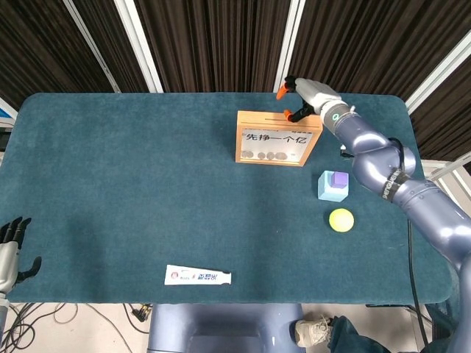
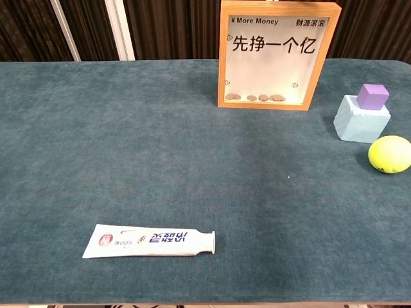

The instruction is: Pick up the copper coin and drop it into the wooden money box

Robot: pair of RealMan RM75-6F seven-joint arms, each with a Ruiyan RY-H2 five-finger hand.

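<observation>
The wooden money box (image 1: 276, 137) stands upright at the back of the table, and its clear front (image 2: 277, 58) shows several coins (image 2: 257, 98) lying along the bottom. My right hand (image 1: 305, 98) hovers just above and behind the box's top right corner, fingers apart, with nothing visible between them. In the chest view this hand is out of frame. My left hand (image 1: 10, 250) hangs off the table's near left edge, fingers spread and empty. No loose copper coin shows on the cloth.
A purple cube on a light blue block (image 1: 333, 185) and a yellow ball (image 1: 341, 220) sit to the right of the box. A toothpaste tube (image 1: 197, 276) lies near the front edge of the teal table (image 1: 132, 191).
</observation>
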